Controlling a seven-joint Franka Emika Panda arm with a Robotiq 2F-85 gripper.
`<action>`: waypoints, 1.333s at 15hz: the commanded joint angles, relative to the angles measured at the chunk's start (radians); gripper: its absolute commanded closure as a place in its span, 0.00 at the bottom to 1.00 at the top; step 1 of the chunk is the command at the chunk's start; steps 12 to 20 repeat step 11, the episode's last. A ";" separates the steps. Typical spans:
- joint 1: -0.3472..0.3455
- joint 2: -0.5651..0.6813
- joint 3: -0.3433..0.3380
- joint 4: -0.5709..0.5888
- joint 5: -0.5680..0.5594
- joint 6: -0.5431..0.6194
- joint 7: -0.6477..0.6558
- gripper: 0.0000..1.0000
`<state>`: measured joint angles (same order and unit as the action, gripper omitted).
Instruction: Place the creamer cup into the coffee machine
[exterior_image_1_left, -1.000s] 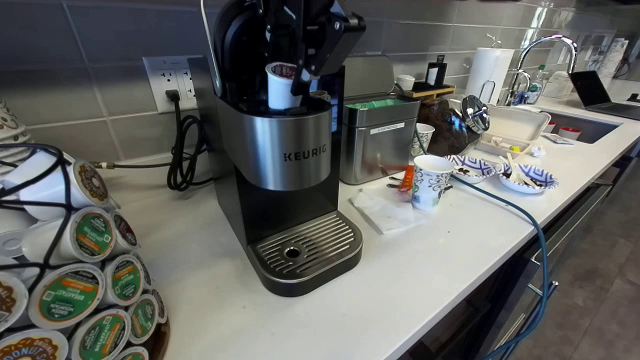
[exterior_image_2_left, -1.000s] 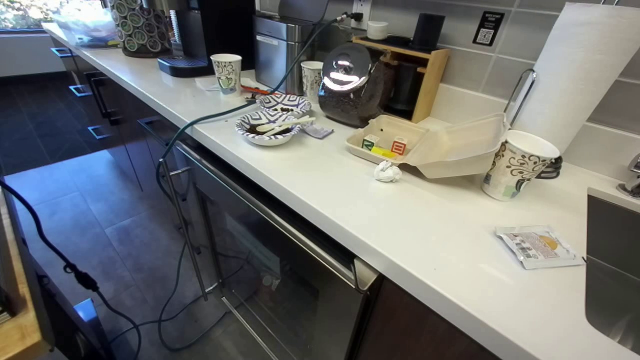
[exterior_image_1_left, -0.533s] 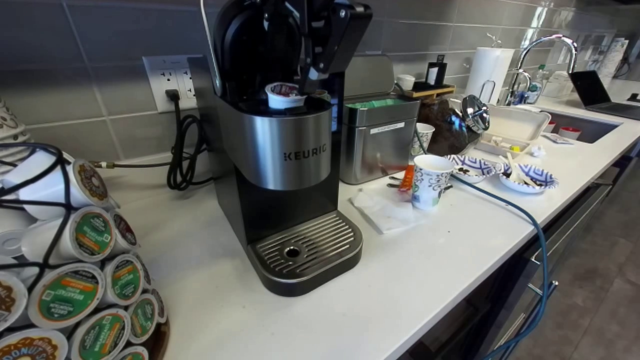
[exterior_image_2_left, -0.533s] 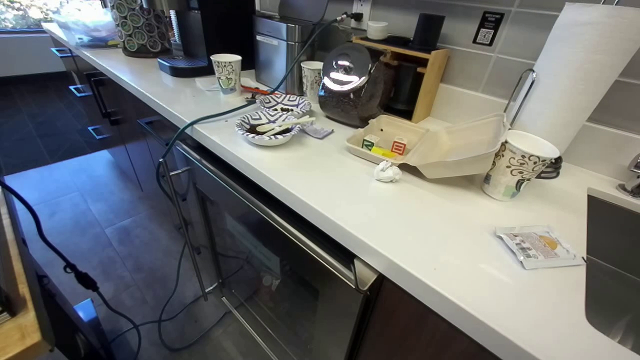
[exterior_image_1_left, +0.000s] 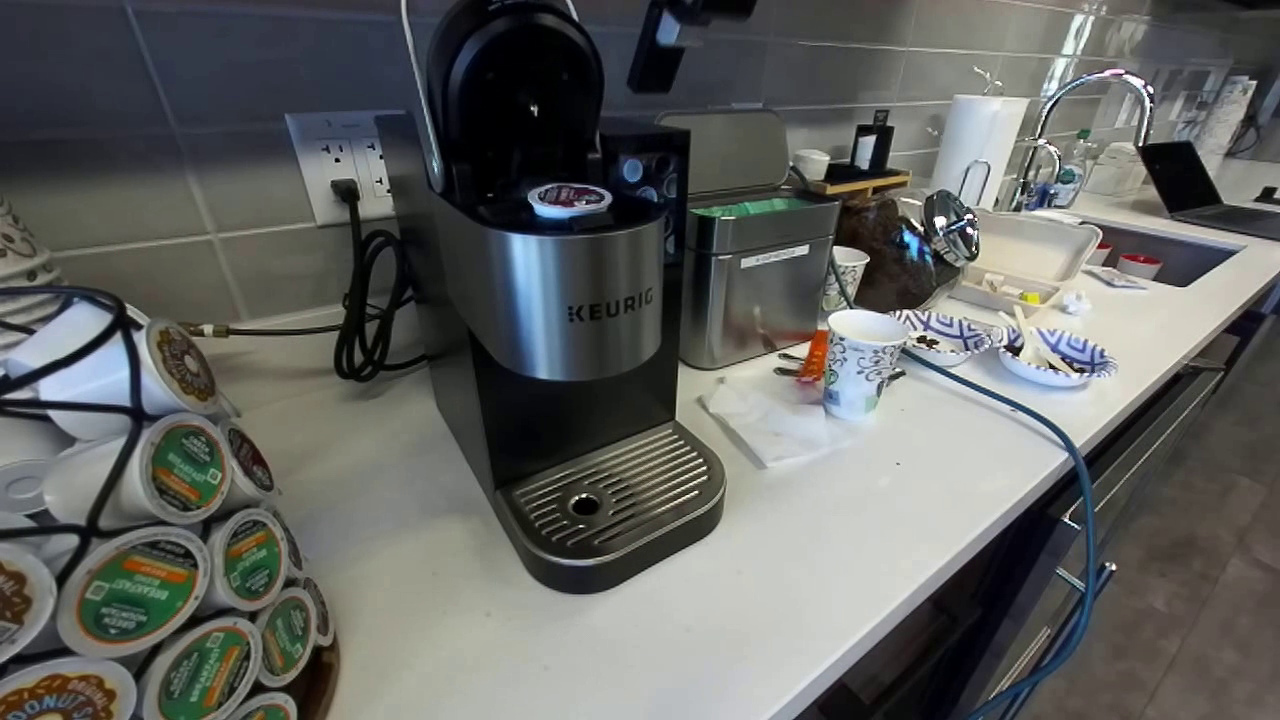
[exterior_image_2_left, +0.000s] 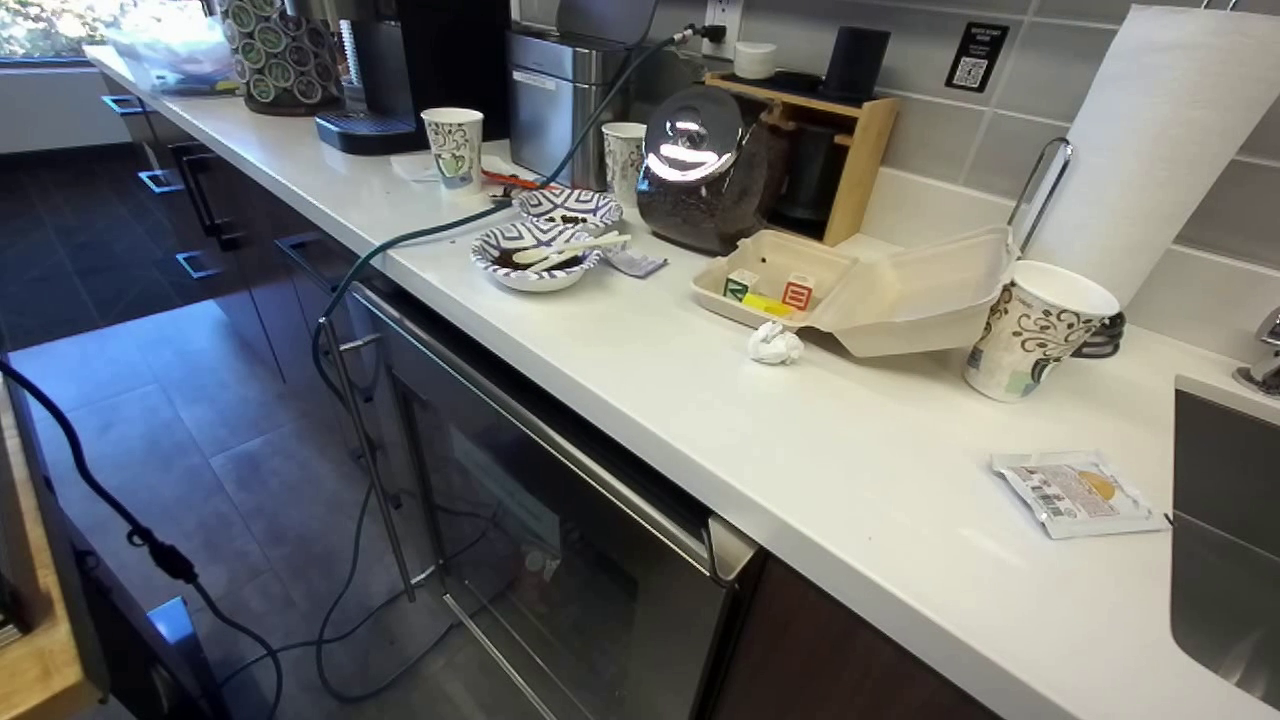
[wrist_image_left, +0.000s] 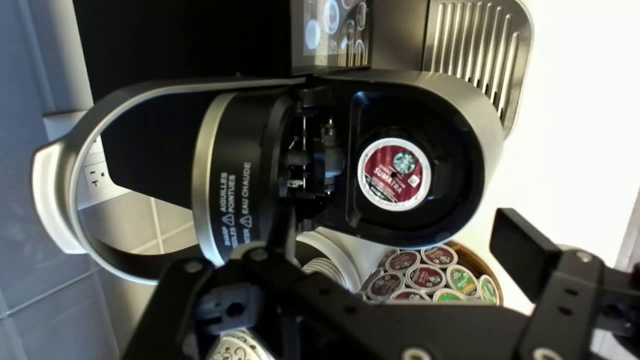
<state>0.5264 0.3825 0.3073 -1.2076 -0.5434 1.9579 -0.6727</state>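
The coffee pod (wrist_image_left: 394, 175), white-rimmed with a dark red foil top, sits in the pod holder of the coffee machine (exterior_image_1_left: 560, 300). In an exterior view only the foil and upper rim of the coffee pod (exterior_image_1_left: 569, 200) show above the holder; its lower part is hidden. The machine's black lid is raised. The dark side of the coffee machine (exterior_image_2_left: 455, 70) appears at the back of an exterior view. My gripper (wrist_image_left: 400, 230) is above the machine with its fingers spread wide apart and nothing between them. Part of one black finger (exterior_image_1_left: 656, 60) is visible, clear of the lid.
A wire rack of coffee pods (exterior_image_1_left: 140, 580) stands beside the machine. On its other side are a steel box (exterior_image_1_left: 760, 290) with a raised lid and a paper cup (exterior_image_1_left: 865, 365) on the counter. A blue cable (exterior_image_1_left: 1060, 440) crosses the counter edge.
The coffee pod has sunk from standing tall in my gripper's hold down into the machine's holder. My gripper has let go, spread its fingers and moved up and away from the lid.
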 joint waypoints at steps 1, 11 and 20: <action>-0.012 -0.150 0.019 -0.175 0.067 0.020 0.132 0.00; -0.014 -0.362 0.074 -0.448 0.096 -0.047 0.539 0.00; -0.014 -0.362 0.074 -0.448 0.096 -0.047 0.539 0.00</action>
